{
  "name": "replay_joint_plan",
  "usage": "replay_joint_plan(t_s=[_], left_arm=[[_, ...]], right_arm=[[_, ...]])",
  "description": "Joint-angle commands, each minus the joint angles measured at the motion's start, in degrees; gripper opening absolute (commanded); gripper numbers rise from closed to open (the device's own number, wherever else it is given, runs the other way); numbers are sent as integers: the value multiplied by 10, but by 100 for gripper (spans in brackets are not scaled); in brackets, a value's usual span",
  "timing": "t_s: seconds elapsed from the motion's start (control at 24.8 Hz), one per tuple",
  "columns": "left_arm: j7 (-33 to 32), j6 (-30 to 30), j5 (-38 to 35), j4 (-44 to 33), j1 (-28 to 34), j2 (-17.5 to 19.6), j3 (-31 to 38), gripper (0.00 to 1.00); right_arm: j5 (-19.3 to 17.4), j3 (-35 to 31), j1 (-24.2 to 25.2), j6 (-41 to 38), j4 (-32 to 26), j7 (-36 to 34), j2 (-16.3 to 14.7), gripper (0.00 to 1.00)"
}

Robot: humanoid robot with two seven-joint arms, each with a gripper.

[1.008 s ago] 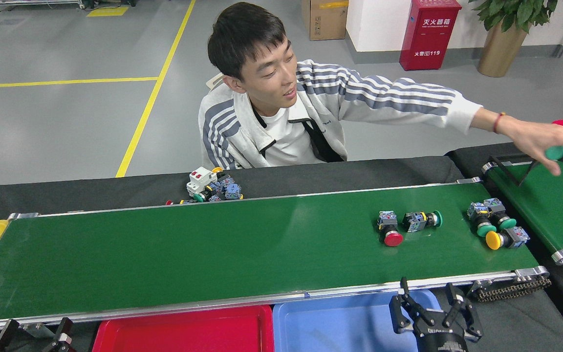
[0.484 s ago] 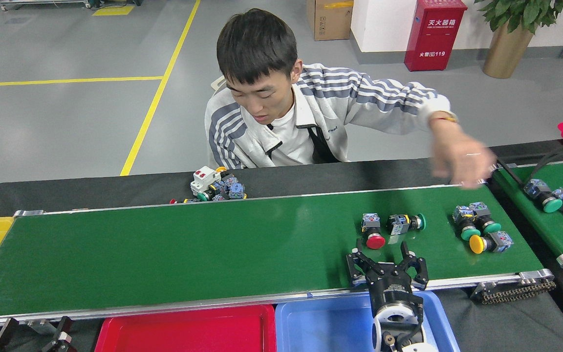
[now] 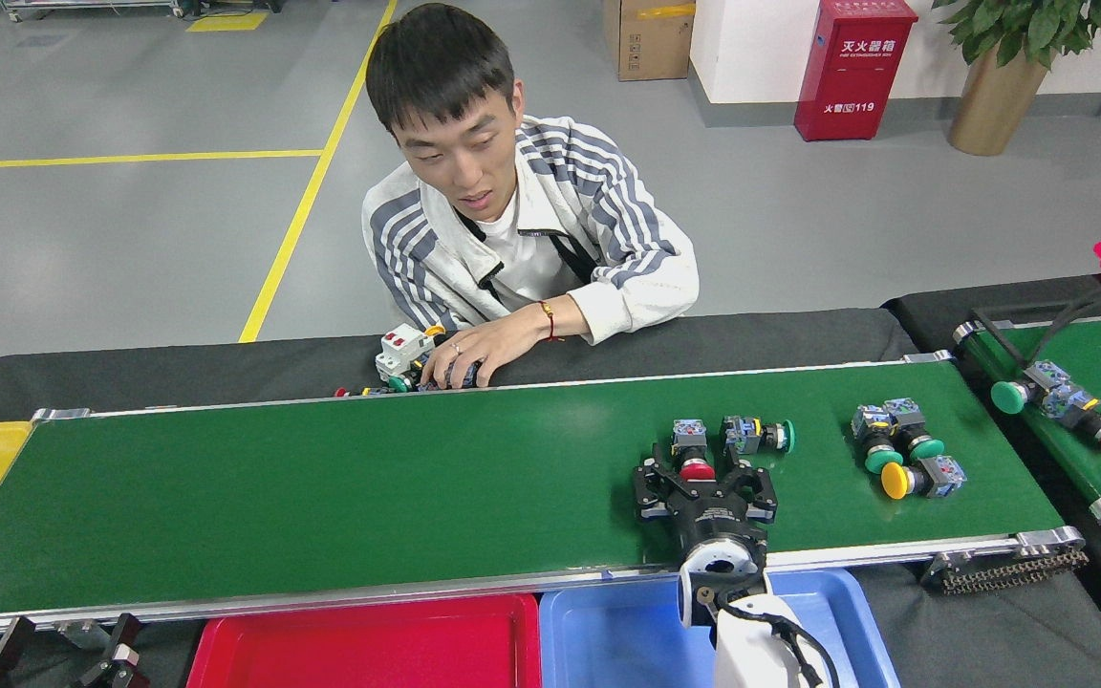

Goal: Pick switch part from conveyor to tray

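The red-capped switch part [image 3: 693, 457] lay on the conveyor [image 3: 321, 497], and the right gripper [image 3: 703, 476] had come forward from over the blue tray [image 3: 608, 635] until its spread fingers straddled the part's red cap, not yet closed. Just right of that part a green-capped switch [image 3: 758, 435] had ridden leftward with the belt, as had a cluster of three switches [image 3: 904, 449] farther right. The person's hand [image 3: 464, 358] had withdrawn to the spare parts behind the conveyor. The left gripper [image 3: 63, 659], low at the conveyor's near-left corner, looked open. A grasp seemed imminent.

Green conveyor [image 3: 321, 497] with scattered switch parts [image 3: 904, 449]
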Motion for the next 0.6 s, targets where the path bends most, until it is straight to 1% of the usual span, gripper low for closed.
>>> replay_joint_plan(t_s=[0.0, 0.12, 0.16, 0.28, 0.36, 0.44, 0.48, 0.52, 0.56], left_arm=[[6, 0, 3, -6, -3, 7, 2, 100], [6, 0, 3, -7, -1, 6, 2, 100], [7, 0, 3, -7, -2, 7, 2, 100], [7, 0, 2, -4, -2, 7, 2, 100], [7, 0, 2, -4, -2, 8, 2, 100], [7, 0, 2, -4, -2, 7, 2, 100], [7, 0, 2, -4, -2, 8, 2, 100], [7, 0, 3, -5, -2, 7, 2, 100], [7, 0, 3, -5, -2, 8, 2, 100]], right_arm=[[-4, 2, -11, -7, -2, -1, 3, 2], [-6, 16, -11, -12, -10, -2, 3, 1], [-6, 30, -11, -16, -23, -2, 2, 1], [-6, 79, 2, -35, -87, -2, 0, 1], [-6, 126, 23, -69, -141, -2, 0, 1], [-5, 177, 38, -99, -172, -2, 0, 2], [-3, 213, 42, -108, -183, -2, 0, 5], [-3, 249, 43, -111, -187, -4, 2, 12], [-2, 279, 41, -110, -187, -4, 3, 30]])
